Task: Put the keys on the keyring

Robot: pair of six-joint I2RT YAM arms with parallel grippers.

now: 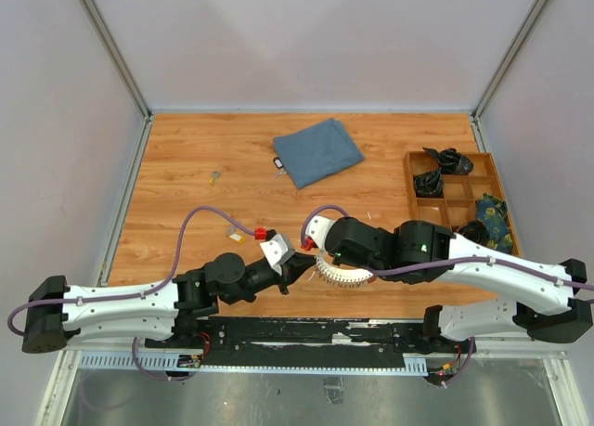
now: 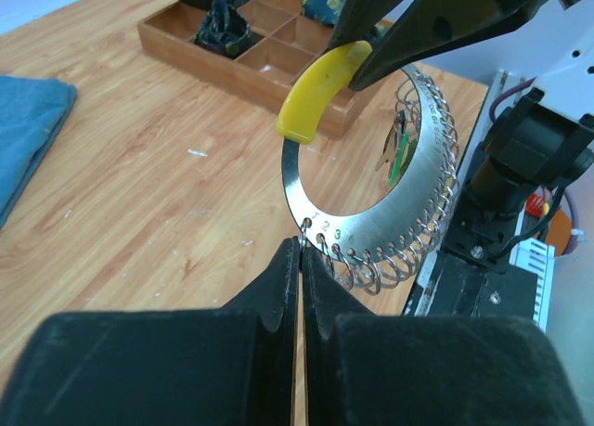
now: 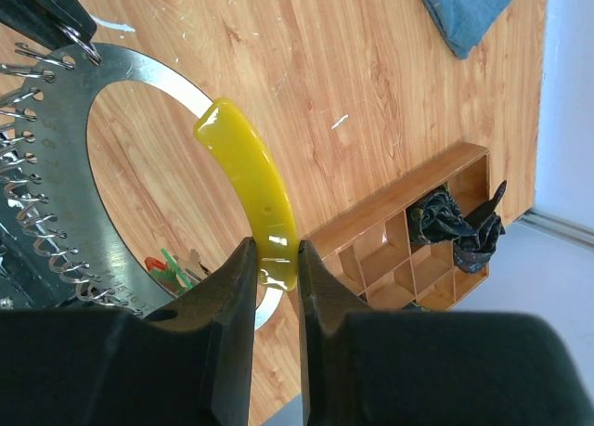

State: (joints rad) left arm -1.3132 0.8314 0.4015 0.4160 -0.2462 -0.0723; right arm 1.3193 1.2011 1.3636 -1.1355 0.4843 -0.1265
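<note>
Black fingers of the left gripper [image 2: 302, 250] are pressed together, their tips pinching the lower edge of the keyring [image 2: 390, 222] beside the first of its small wire loops. From its own wrist view, the right gripper [image 3: 276, 259] has its fingers clamped on the yellow segment [image 3: 249, 189], a smooth, glossy plastic arc that fills a gap in the ring.

Between the two arms, the keyring hangs clear of the counter [image 1: 186, 213] near its front edge. It stands steeply on edge with its flat face towards the left wrist camera and the yellow arc uppermost. It is a flat band of brushed grey metal, stamped with small numbers, with thin wire loops crowding its outer edge.

Several keys, a green and a red one among them, show on the ring's far side. Other keys lie loose on the wood-grain counter: a small one [image 1: 214, 175] at the far left and a yellow one [image 1: 238, 238] near the left arm. A blue cloth [image 1: 317, 151] lies at the back, and a wooden compartment tray [image 1: 408, 185] sits on the right.
</note>
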